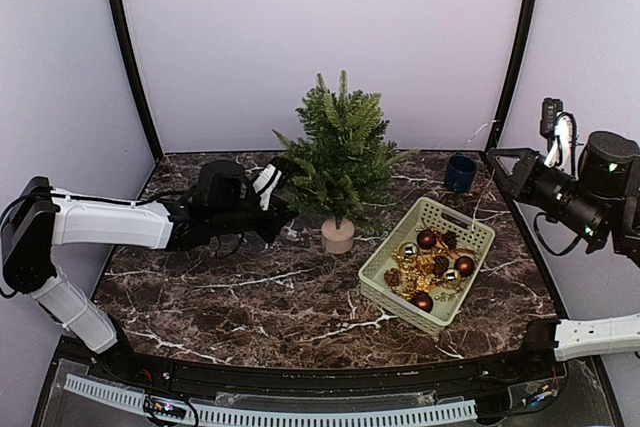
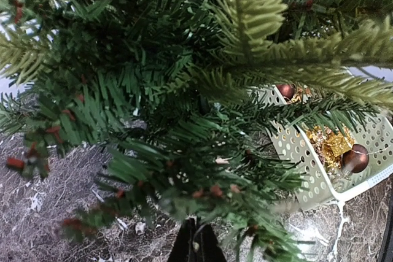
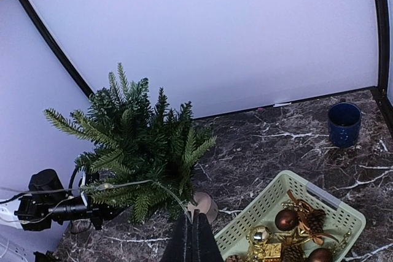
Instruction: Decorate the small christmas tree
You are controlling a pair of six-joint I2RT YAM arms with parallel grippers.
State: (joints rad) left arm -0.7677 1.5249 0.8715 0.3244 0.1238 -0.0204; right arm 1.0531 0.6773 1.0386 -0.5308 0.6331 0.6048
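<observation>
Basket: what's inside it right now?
Inside the basket: dark red baubles, gold baubles and pine cones, heaped together. Whatever lies beneath the heap is covered, the basket's floor only partly.

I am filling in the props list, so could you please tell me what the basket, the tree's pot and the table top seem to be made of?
Basket: likely moulded plastic, pale green, matte, walls perforated in a grid. Pot: beige, matte, perhaps clay or plastic; cannot tell. Table top: dark brown marble look with white veins, possibly a printed surface.
</observation>
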